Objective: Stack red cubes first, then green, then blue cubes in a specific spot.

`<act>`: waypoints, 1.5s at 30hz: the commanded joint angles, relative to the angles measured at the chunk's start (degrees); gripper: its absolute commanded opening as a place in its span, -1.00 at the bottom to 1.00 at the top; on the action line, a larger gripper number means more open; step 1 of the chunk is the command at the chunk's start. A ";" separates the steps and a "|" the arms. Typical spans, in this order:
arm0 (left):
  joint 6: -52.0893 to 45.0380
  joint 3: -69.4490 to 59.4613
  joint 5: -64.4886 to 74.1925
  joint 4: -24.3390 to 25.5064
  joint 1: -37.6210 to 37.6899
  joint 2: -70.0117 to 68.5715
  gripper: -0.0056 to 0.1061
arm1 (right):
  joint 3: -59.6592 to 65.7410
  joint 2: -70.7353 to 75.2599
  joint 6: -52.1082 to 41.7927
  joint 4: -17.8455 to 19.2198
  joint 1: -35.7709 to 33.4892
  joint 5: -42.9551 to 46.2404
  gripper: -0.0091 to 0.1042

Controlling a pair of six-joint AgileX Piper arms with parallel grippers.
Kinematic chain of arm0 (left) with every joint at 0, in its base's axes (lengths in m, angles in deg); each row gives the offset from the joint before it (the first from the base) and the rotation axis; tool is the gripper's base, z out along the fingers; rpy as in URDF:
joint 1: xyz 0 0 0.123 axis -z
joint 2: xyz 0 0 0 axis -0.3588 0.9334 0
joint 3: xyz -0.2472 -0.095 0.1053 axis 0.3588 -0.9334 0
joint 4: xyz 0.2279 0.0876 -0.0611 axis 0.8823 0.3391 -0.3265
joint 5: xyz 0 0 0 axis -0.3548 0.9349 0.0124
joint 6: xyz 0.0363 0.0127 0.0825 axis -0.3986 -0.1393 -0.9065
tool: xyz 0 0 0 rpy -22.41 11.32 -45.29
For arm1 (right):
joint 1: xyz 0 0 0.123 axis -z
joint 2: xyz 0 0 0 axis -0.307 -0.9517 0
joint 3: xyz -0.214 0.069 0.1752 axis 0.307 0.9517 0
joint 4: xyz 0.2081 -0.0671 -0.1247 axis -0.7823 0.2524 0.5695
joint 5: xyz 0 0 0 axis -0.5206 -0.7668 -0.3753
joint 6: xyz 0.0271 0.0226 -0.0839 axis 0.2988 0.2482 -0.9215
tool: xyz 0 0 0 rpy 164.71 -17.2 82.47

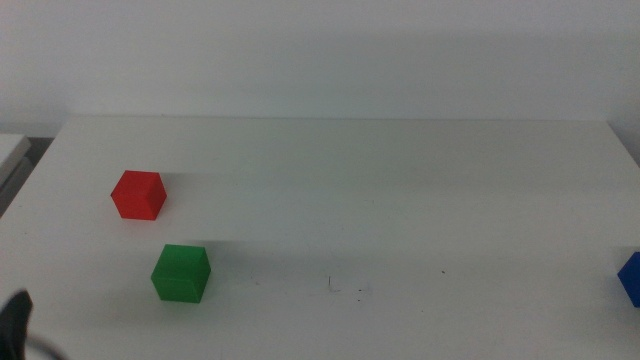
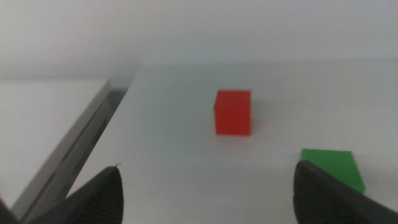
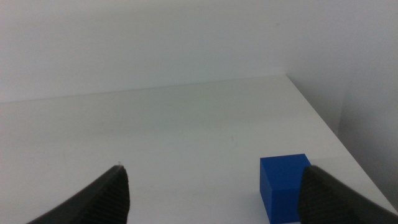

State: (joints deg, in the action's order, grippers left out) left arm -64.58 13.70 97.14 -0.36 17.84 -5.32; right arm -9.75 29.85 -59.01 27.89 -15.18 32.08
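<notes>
Middle view: the red cube (image 1: 138, 194) sits on the white counter (image 1: 400, 200) at the left; the green cube (image 1: 181, 272) lies near it, closer to the camera and apart from it; the blue cube (image 1: 631, 277) is cut by the right edge, well apart from both; faint dark specks (image 1: 345, 290) mark the bare patch between; a dark bit of the left gripper (image 1: 14, 312) shows at the bottom left corner.

Left wrist view: the jaws stand wide and hold nothing; the red cube (image 2: 233, 112) lies ahead between them; the green cube (image 2: 333, 168) is just beside one jaw.

Right wrist view: the right gripper (image 3: 214, 193) has its jaws wide and empty; the blue cube (image 3: 285, 186) sits close to one jaw, near the counter's edge.
</notes>
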 commanded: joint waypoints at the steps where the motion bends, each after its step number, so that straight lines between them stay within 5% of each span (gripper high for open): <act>1: 1.06 5.68 -0.17 -1.59 -1.77 9.13 0.78 | 0.18 0.29 -0.16 0.37 0.11 0.55 0.65; 4: 1.06 16.49 4.19 -4.95 -2.59 22.90 0.78 | 0.18 0.29 -0.16 0.37 0.11 0.55 0.65; 14: -1.09 50.20 32.86 -5.16 -2.46 58.18 0.78 | 0.18 0.29 -0.16 0.37 0.11 0.55 0.65; 22: -8.58 67.49 36.44 -8.38 -2.37 80.09 0.78 | 0.18 0.29 -0.16 0.37 0.11 0.55 0.65; 29: -10.93 82.31 42.06 -5.85 -0.17 96.52 0.78 | 0.18 0.29 -0.16 0.37 0.11 0.55 0.65; 45: -11.37 89.13 36.50 -6.43 1.61 113.46 0.78 | 0.18 0.29 -0.16 0.37 0.11 0.55 0.65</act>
State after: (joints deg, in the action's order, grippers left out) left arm -75.80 102.12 135.11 -6.09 19.26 107.61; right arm -9.75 29.85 -59.01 27.89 -15.18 32.08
